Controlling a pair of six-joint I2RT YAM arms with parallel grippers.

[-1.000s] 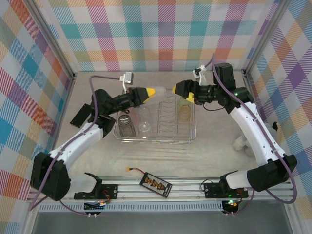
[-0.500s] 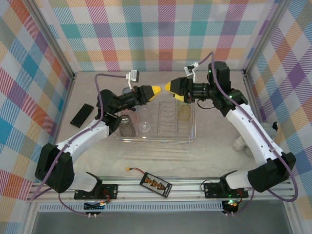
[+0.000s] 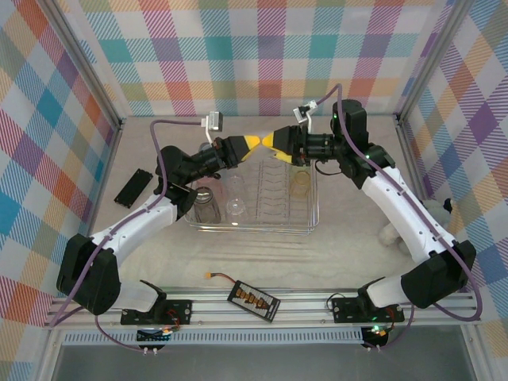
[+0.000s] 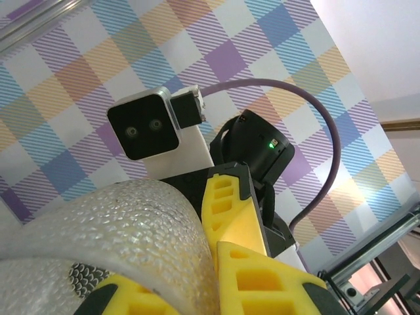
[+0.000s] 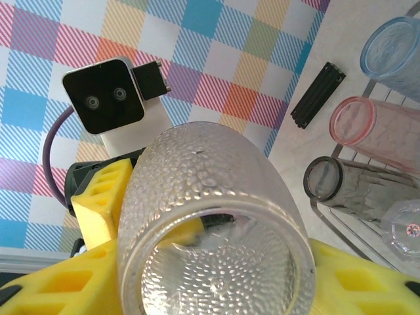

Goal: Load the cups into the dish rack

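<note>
Plaid walls (image 3: 262,48), beige table (image 3: 349,254). Right gripper (image 3: 274,141) straddles the clear cup (image 5: 210,190) at its base end. Left gripper (image 3: 250,143) straddles the wall at the mouth end, tip to tip with it — can't tell if it grips. Dish rack (image 3: 312,214) below both, other cups (image 3: 208,202) inside.

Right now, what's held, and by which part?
A clear cup, in mid-air between both pincers: left pincer at its rim, right pincer astride its base end. Which one bears it cannot be told.

No lettering can be read (the small board (image 3: 252,299) seems too blurred).
</note>
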